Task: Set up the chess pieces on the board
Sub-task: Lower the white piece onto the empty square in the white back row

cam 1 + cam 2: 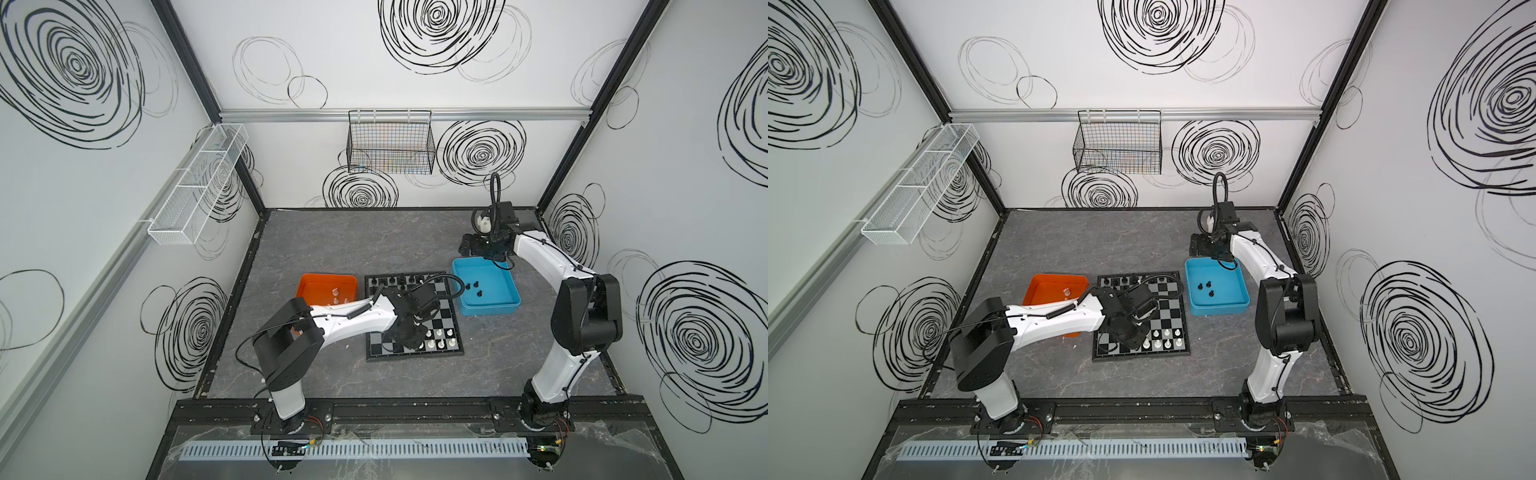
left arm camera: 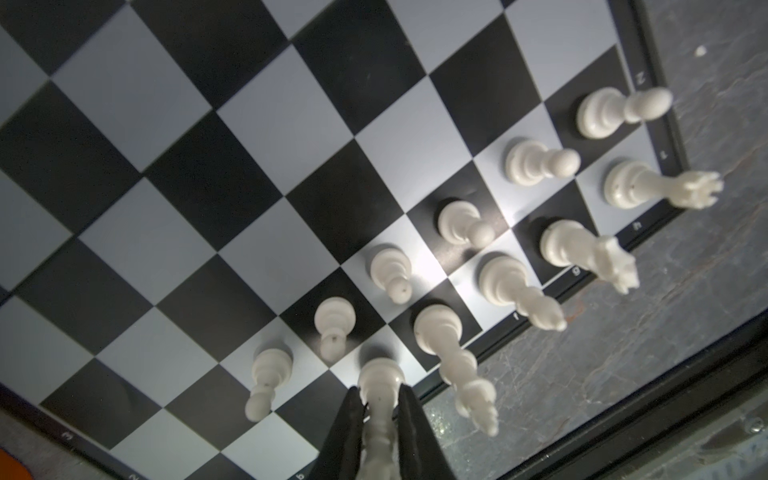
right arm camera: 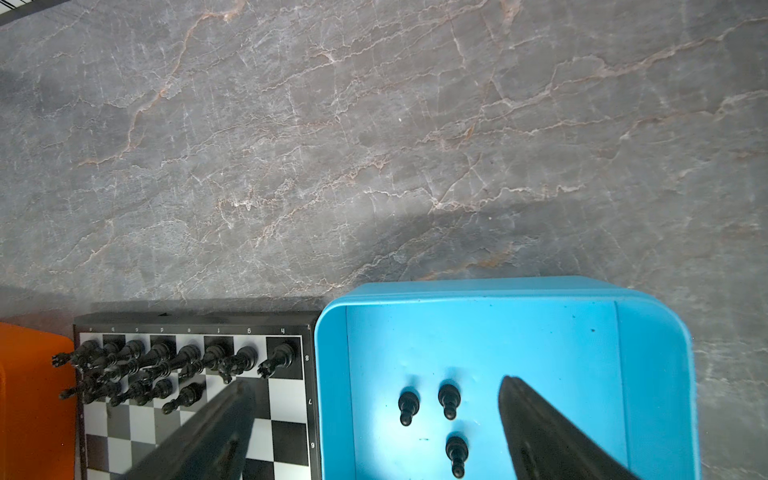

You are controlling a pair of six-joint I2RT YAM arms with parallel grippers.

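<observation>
And the left gripper [image 2: 379, 392] was pinched in narrow, both fingers [image 2: 349, 419] pressed against a tall white piece [image 2: 380, 374]. Its base sat on the board [image 2: 137, 104], with the other white pieces [image 2: 536, 162] lined up just beside it. The right gripper [image 3: 374, 382] hung spread wide and empty, with three black pawns [image 3: 449, 401] below between its fingers in the blue tray [image 3: 656, 374].

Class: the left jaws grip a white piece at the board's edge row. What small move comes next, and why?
Probably open the jaws of the left gripper and rise straight: the white piece seems to stand on its board square, beside the placed pieces.
</observation>
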